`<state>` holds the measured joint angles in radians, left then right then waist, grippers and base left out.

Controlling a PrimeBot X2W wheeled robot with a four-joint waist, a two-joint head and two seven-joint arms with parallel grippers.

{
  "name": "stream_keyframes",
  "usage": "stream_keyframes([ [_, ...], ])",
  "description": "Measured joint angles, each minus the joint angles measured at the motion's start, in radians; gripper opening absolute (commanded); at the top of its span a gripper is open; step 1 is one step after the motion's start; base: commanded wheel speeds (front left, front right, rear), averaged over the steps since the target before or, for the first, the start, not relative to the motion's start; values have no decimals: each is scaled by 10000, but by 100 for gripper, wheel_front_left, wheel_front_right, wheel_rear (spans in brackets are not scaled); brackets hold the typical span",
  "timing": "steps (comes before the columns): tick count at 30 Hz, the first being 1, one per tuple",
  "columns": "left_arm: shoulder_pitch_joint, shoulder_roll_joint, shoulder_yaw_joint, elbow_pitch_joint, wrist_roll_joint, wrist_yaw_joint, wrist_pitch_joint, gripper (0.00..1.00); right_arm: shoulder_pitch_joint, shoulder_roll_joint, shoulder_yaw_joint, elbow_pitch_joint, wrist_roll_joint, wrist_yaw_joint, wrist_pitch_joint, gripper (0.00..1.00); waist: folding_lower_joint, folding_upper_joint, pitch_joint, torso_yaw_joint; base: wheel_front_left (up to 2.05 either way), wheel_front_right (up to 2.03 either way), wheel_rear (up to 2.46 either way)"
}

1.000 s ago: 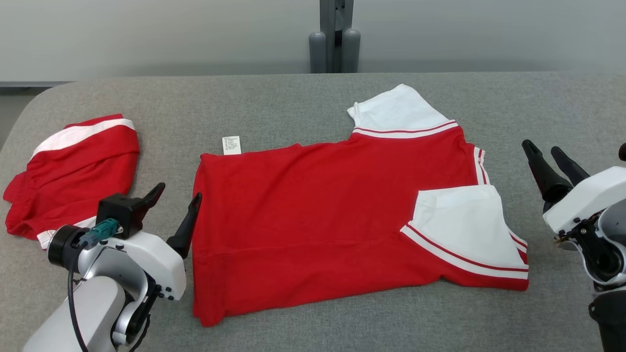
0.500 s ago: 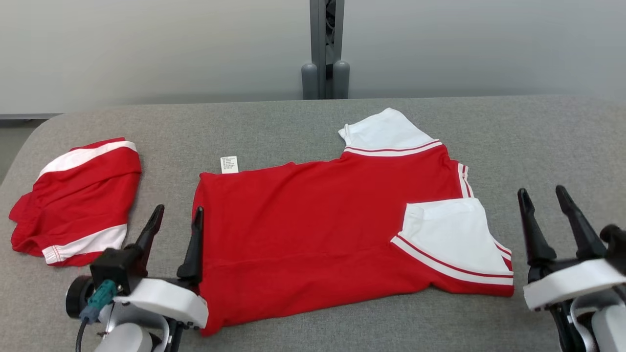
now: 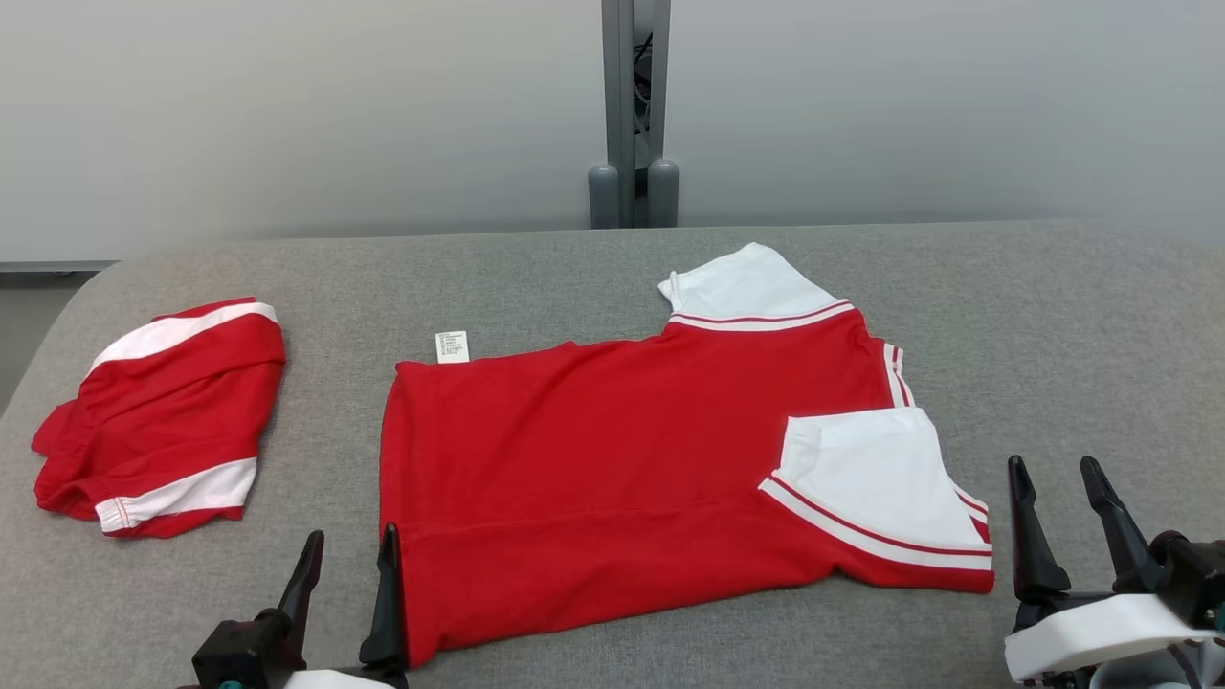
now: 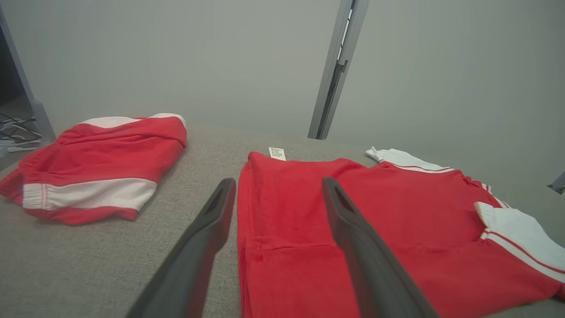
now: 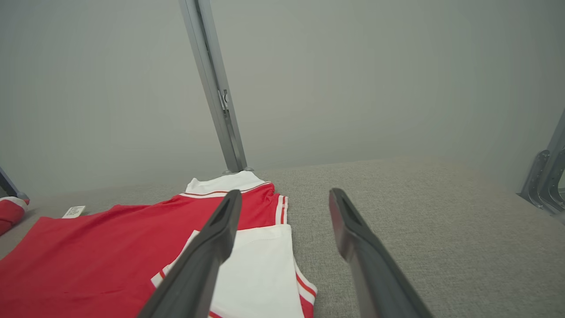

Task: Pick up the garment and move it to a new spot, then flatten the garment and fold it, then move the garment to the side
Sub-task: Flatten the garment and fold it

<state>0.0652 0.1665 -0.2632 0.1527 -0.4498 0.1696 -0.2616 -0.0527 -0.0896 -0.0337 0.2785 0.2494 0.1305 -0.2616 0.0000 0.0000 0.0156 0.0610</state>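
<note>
The garment [image 3: 612, 478] is a red shirt with white sleeves, lying flat in the middle of the grey table, one white sleeve [image 3: 876, 488] folded in over its right side. In the left wrist view the garment [image 4: 397, 229] spreads beyond the fingers, and in the right wrist view the garment [image 5: 110, 251] lies to the left. My left gripper [image 3: 349, 550] stands open at the shirt's near left corner, holding nothing. My right gripper [image 3: 1053, 478] stands open to the right of the shirt, off the cloth.
A second red and white garment [image 3: 163, 416] lies bunched at the table's left end, also seen as a red heap [image 4: 97, 163] in the left wrist view. A grey post [image 3: 632, 115] rises behind the table's far edge. Bare grey table [image 3: 1072, 325] spreads to the right.
The head view has tilted up, so the table sits lower in the picture. Both arms have drawn back toward the bottom edge, and the shirt lies as before.
</note>
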Motion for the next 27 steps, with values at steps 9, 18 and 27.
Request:
stream_keyframes([
  [9, 78, -303, 123, 1206, 894, -734, 0, 100, 10, 144, -182, 217, -46, 0, -2, 100, 0, 0, 11, 89, 0, 0, 0],
  [18, -437, -441, -217, 2778, 777, -951, 794, 100, -3, 238, -247, 334, -6, 0, -15, 100, 0, 0, 221, 36, 0, 0, 0],
  [27, -940, -481, -211, 3622, 575, -610, 1902, 100, -79, 290, -395, 537, 56, 0, -21, 100, 0, 0, 391, -165, 0, 0, 0],
])
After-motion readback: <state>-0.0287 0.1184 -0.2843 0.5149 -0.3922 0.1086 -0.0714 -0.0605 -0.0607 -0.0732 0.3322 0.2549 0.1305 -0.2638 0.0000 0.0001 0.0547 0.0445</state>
